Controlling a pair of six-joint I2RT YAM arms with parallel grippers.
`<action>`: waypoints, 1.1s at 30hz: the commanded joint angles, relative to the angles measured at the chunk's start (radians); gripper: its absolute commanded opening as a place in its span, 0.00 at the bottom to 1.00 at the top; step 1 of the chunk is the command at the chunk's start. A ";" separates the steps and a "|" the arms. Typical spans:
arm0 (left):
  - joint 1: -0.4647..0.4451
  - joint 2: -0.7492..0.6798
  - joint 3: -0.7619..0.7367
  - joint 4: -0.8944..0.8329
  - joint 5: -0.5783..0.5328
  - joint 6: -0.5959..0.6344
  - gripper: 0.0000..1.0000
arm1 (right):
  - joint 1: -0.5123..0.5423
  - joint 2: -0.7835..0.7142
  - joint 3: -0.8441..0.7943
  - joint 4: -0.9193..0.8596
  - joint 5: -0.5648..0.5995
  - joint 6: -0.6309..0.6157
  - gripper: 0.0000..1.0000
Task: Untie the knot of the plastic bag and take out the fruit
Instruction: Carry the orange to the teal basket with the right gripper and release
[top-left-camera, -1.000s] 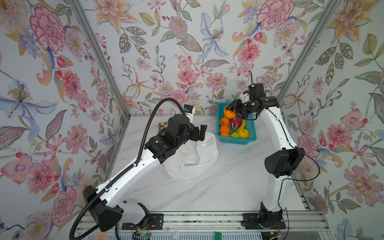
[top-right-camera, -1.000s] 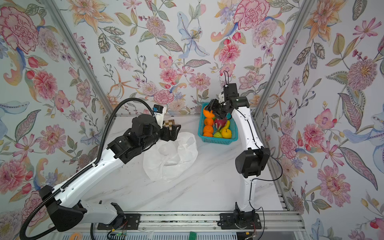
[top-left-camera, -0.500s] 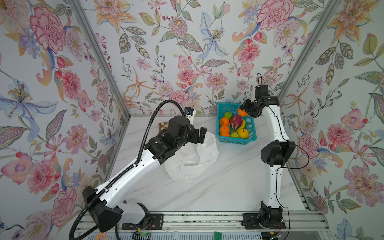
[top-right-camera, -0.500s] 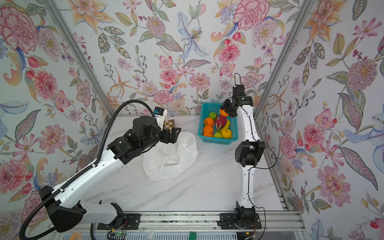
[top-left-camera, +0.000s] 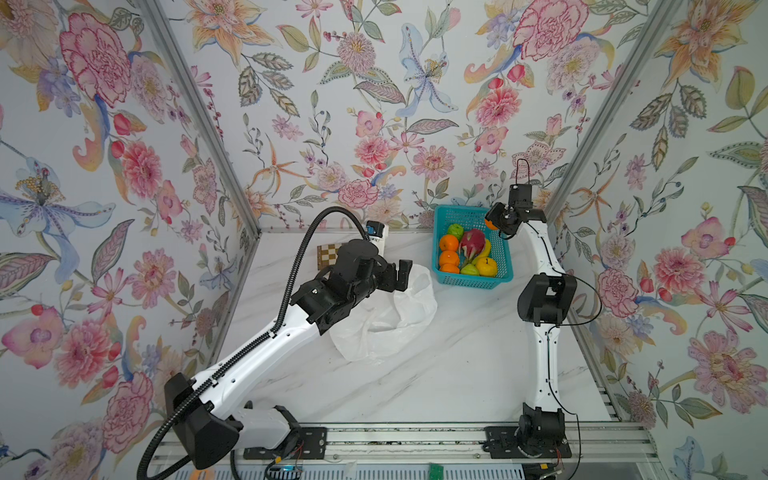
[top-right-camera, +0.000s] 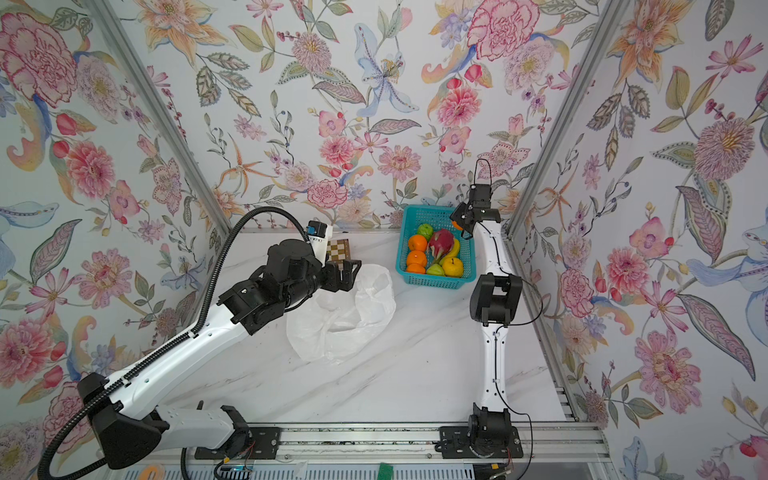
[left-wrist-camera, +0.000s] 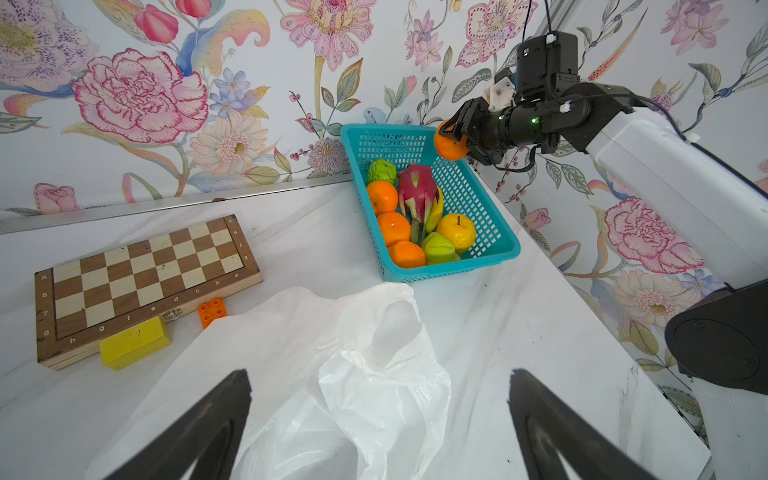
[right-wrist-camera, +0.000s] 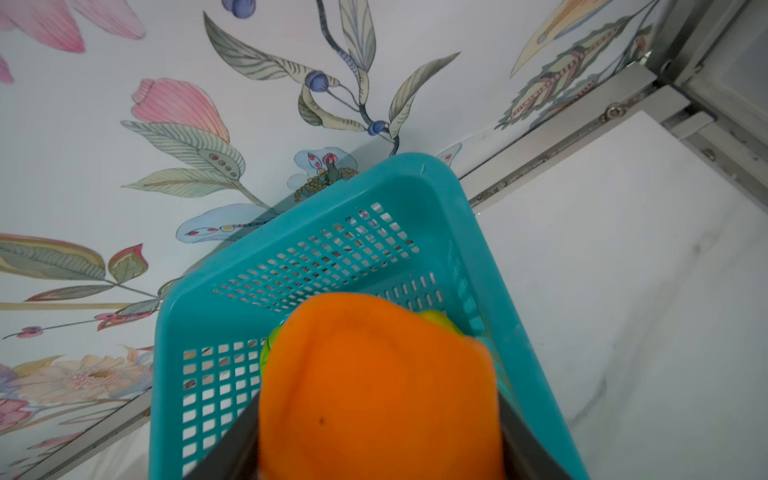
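We are looking at the plastic bag (top-left-camera: 386, 324) lying crumpled and slack on the marble desk (top-left-camera: 436, 382), about in the middle, with one handle loop (left-wrist-camera: 395, 328) lying open on the side toward the teal basket (top-left-camera: 473, 284). The bag is sitting just beside the basket's near left corner; we cannot tell whether the two are touching.

The left end effector (left-wrist-camera: 379, 376) is hovering over the bag's far side with its jaws spread wide, gripping nothing.

The right end effector (left-wrist-camera: 459, 138) is pinching an orange (right-wrist-camera: 374, 386) between its jaws and holding it in the air above the basket's far right corner, close to the back wall.

The fruit (top-left-camera: 465, 257) is lying in the basket. A magenta dragon fruit (left-wrist-camera: 417, 191) is resting along the middle and three more oranges (left-wrist-camera: 394, 228) are lining the left side. A yellow apple (left-wrist-camera: 456, 232) is sitting at the near right. One green fruit (left-wrist-camera: 381, 171) is lying at the far end and another at the near end. A banana (left-wrist-camera: 437, 208) is showing partly from under the dragon fruit.

A folded chessboard (left-wrist-camera: 145, 282) is lying at the back of the desk, left of the basket, with a yellow block (left-wrist-camera: 135, 343) and a small orange block (left-wrist-camera: 212, 308) touching its near edge.
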 joint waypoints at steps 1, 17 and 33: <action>-0.012 -0.060 -0.055 0.094 -0.015 0.014 0.99 | 0.008 0.024 -0.015 0.123 0.048 0.018 0.47; -0.013 -0.080 -0.121 0.177 -0.084 0.047 0.99 | 0.032 0.152 -0.017 0.223 0.034 0.071 0.60; -0.016 -0.133 -0.136 0.155 -0.128 0.066 0.99 | 0.006 -0.187 -0.244 0.198 0.021 -0.054 0.93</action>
